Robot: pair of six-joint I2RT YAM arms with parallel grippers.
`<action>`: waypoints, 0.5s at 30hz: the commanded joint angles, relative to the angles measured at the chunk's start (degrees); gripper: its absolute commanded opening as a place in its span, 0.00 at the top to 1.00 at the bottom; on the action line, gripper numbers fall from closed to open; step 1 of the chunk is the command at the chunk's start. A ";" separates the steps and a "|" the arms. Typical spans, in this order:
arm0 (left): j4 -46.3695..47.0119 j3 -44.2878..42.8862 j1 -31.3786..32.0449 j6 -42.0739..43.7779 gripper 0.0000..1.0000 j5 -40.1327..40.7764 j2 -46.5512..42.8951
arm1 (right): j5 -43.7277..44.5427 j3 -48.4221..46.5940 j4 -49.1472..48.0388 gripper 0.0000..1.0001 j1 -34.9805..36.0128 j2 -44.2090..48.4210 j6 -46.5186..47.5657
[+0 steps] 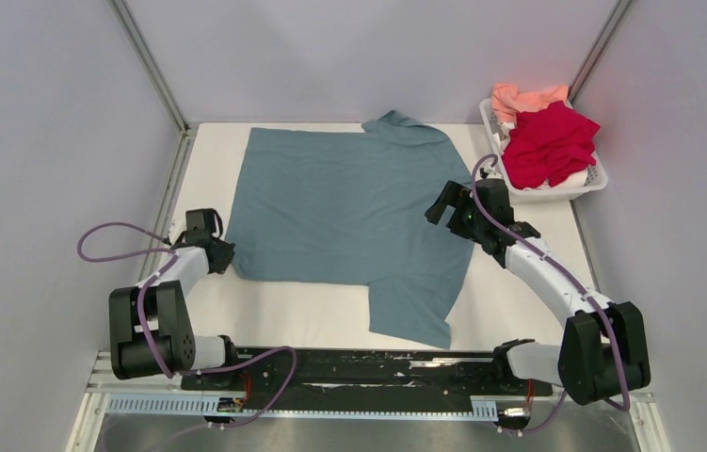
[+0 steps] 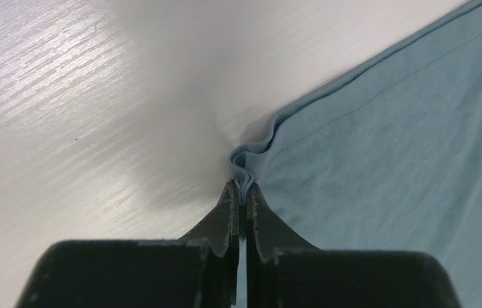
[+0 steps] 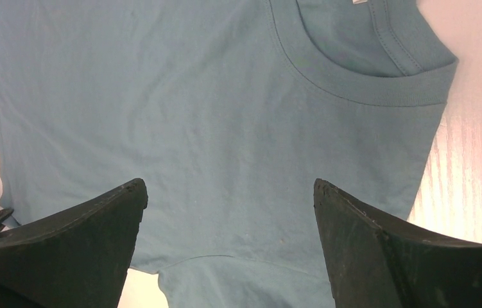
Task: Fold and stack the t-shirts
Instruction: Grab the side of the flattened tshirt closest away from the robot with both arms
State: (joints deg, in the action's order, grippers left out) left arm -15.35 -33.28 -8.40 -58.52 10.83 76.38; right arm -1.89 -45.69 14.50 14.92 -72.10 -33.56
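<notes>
A teal-blue t-shirt [image 1: 349, 221] lies spread flat on the white table, one sleeve pointing toward the near edge. My left gripper [image 1: 220, 254] is at its near left hem corner. In the left wrist view the left gripper [image 2: 241, 189] is shut on a bunched pinch of the t-shirt's hem [image 2: 392, 147]. My right gripper [image 1: 448, 209] hovers open over the shirt's right side. The right wrist view shows the right gripper [image 3: 230, 189] with fingers wide apart above the teal t-shirt [image 3: 212, 96], its collar [image 3: 366, 77] at upper right. A crimson red t-shirt [image 1: 549, 143] and a salmon-pink t-shirt [image 1: 522, 97] lie crumpled in the basket.
A white slotted basket [image 1: 556, 193] stands at the back right corner of the table. Grey walls enclose the table on the left, back and right. Bare white table [image 1: 283, 315] shows between the shirt and the arm bases.
</notes>
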 commanded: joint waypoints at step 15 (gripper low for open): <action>-1.50 3.37 -0.12 2.37 1.00 -2.03 -4.07 | 4.33 -3.96 27.95 0.07 34.76 3.37 4.82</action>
State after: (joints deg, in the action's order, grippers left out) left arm -14.55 -31.90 -8.40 -57.25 9.06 74.54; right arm 3.57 -50.48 29.82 40.86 -71.20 -28.60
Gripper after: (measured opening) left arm 0.019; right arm 0.957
